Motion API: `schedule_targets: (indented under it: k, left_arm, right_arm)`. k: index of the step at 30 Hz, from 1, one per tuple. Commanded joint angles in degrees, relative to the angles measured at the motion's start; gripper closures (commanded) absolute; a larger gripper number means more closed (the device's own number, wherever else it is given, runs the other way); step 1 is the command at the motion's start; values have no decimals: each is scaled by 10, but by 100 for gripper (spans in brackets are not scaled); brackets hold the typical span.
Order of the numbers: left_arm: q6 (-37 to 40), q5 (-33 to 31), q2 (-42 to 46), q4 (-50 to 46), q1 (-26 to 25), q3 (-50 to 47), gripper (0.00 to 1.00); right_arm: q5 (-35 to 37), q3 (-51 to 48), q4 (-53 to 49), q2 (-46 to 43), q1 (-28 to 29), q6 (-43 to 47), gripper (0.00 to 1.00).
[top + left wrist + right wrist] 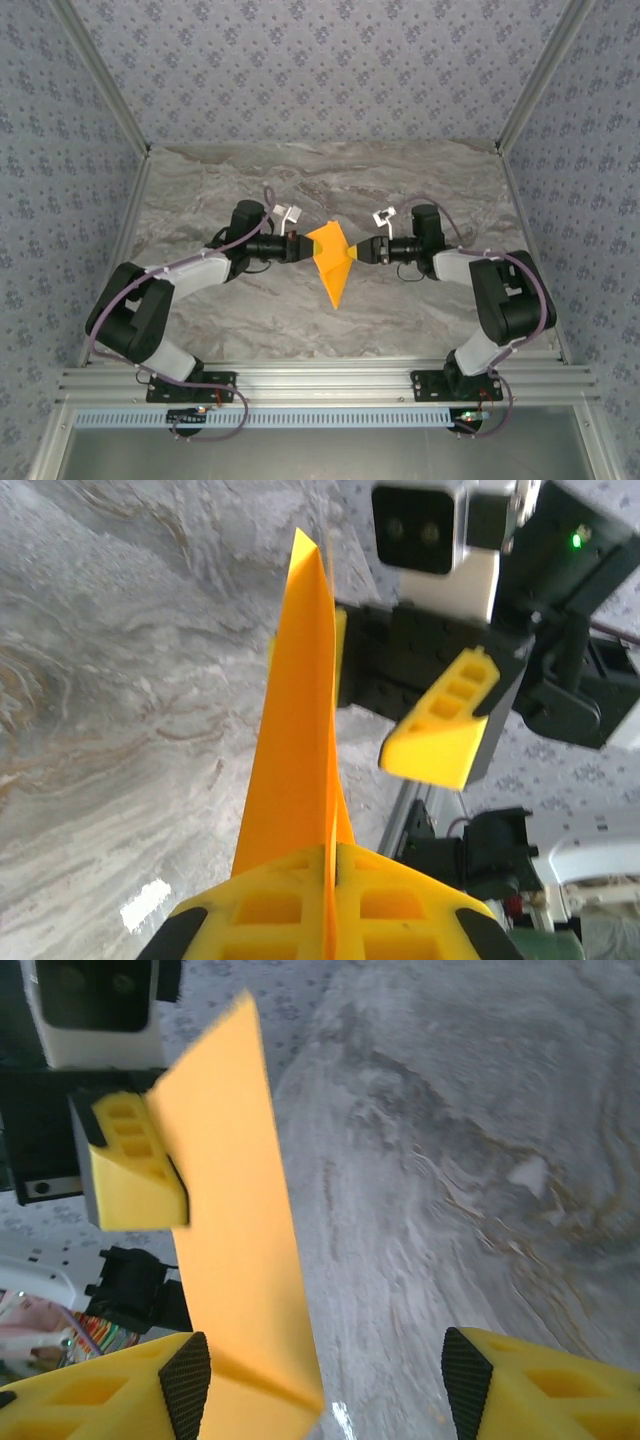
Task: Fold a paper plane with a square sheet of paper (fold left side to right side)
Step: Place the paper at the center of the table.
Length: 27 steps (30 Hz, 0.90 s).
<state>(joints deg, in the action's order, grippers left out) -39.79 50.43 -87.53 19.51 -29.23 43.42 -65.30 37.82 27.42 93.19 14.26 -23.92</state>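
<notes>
One paper plane, bright orange, just the one, right between the tools. Two grippers on show: left gripper one side of it, right gripper the other. Two arms behind them, left arm, right arm. One marbled table beneath both.

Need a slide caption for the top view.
Left gripper pinches the folded orange paper; right gripper stands open around its opposite edge.
</notes>
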Motion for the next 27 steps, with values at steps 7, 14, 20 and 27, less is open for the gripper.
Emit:
schedule_targets:
  k: [7,14,20,27]
  left_arm:
    - [54,57,22,-25,2,-2,100]
    - [61,55,8,-38,2,2,100]
    - [62,55,-6,-42,4,7,100]
    - [152,-34,-6,-188,7,48,54]
  right_arm:
    - [-84,57,-25,22,33,36,49]
    - [-78,71,-100,23,31,76,71]
    - [-69,79,-156,20,28,102,92]
    - [25,98,-282,11,24,104,100]
